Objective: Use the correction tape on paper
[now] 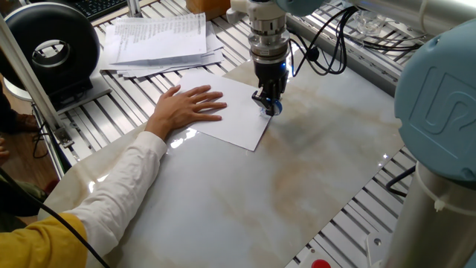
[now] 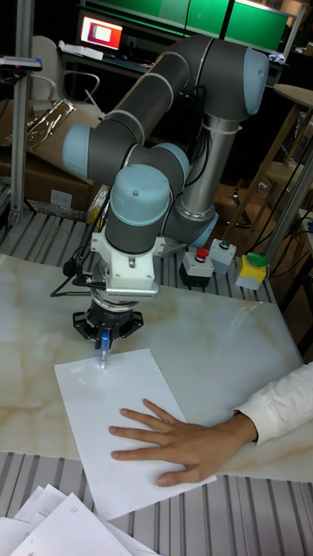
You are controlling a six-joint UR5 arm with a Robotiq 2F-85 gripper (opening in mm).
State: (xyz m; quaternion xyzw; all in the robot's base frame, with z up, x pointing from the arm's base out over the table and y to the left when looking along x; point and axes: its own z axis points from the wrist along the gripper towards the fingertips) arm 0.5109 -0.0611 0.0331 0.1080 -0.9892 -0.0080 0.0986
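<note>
Here end effector (image 1: 269, 103) pinching correction tape (image 2: 103, 351), tip pressed on paper (image 1: 230, 119) edge.

correction tape (image 1: 272, 106): mostly hidden by jaws | printed stack (image 2: 52, 530): cut off

- A stack of printed, text-covered white papers (image 1: 156, 39) lies on the slatted metal bench — beside a black ring-shaped lamp (image 1: 50, 50).
- A pale marbled tabletop slab (image 1: 297, 171) rests on that bench.
- Red, green and yellow push-buttons (image 2: 223, 258) stand in a row behind the slab.
</note>
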